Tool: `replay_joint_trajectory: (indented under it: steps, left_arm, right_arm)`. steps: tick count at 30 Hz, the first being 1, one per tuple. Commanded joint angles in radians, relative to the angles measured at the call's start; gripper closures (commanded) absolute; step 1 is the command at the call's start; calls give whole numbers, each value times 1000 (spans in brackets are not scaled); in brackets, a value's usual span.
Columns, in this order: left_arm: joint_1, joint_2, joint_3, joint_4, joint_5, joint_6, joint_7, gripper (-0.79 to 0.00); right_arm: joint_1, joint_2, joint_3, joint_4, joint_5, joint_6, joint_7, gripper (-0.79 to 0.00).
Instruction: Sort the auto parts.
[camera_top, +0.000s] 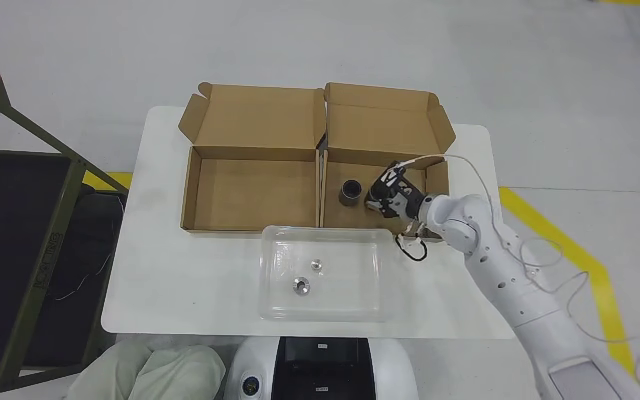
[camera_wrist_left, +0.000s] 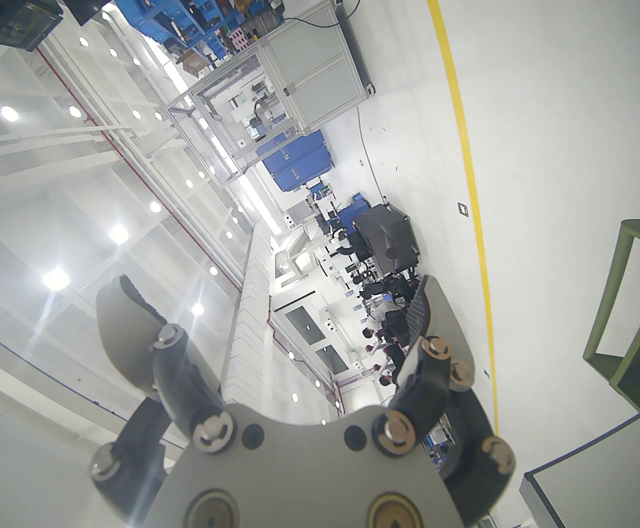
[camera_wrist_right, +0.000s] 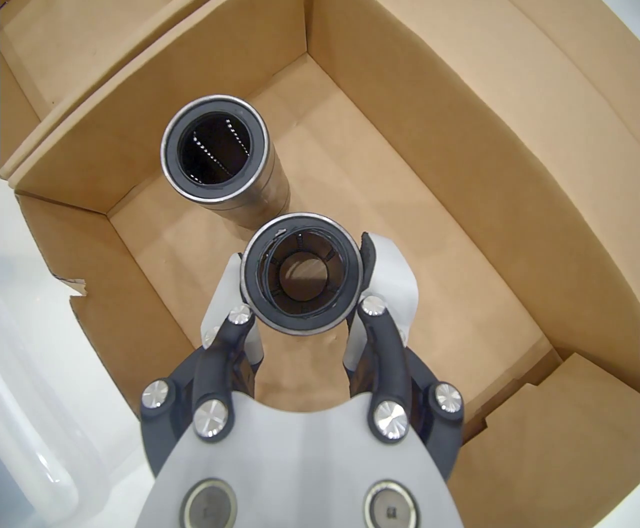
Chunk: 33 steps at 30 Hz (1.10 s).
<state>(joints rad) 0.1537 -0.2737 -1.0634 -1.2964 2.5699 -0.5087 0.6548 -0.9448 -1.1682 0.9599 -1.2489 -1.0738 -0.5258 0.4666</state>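
In the top view I see the white worktop (camera_top: 160, 250) with two open cardboard boxes side by side on its 12 o'clock half: the left box (camera_top: 255, 120) toward 11 o'clock and the right box (camera_top: 380, 120) toward 1 o'clock. A clear tray (camera_top: 385, 285) lies at 6 o'clock, just beside the near walls of both boxes. In the tray are two small metal parts, one (camera_top: 316, 265) near the middle and the other (camera_top: 301, 286) at about 7 o'clock from it. Inside the right box, a dark standing bearing (camera_top: 350, 190) is close to the wall at the 9 o'clock side of the box. The right end effector (camera_top: 378, 196) is also inside this box, at 3 o'clock from that bearing and near it. Its white arm enters from about 4 o'clock.

In the left wrist view, the left end effector (camera_wrist_left: 275, 300) is released, its two fingers (camera_wrist_left: 125, 325) spread wide apart. It points away from the worktop, toward a hall floor with a yellow line (camera_wrist_left: 465, 150).

In the right wrist view, the right end effector (camera_wrist_right: 301, 265) is opening around a bearing (camera_wrist_right: 345, 280), a short metal cylinder with a black bore. One finger is on each side of it, and its open end faces the camera. The standing bearing (camera_wrist_right: 215, 195) is upright on the floor of the right box (camera_wrist_right: 450, 225), just beside the one between the fingers. I cannot tell if the two touch.
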Motion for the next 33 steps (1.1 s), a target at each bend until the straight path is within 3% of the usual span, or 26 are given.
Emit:
replay_joint_trajectory:
  steps: [1,3,6,13,21,33]
  left_arm:
    - [0,0,0,0,0,0,0,-785]
    - [0,0,0,0,0,0,0,-785]
    - [0,0,0,0,0,0,0,-785]
    - [0,0,0,0,0,0,0,-785]
    - [0,0,0,0,0,0,0,-785]
    - [0,0,0,0,0,0,0,-785]
  right_arm:
    - [-2,0,0,-2,-1,-2,-1,-369]
    - [-5,0,2,-6,-2,-5,0,-394]
    - [-13,2,9,-21,-4,-10,4,-560]
    - [-44,16,50,-105,-21,-17,-2,-711]
    - [-123,38,105,-292,-55,-58,-8,-748]
    - [-229,55,93,-554,-139,-118,9,-785]
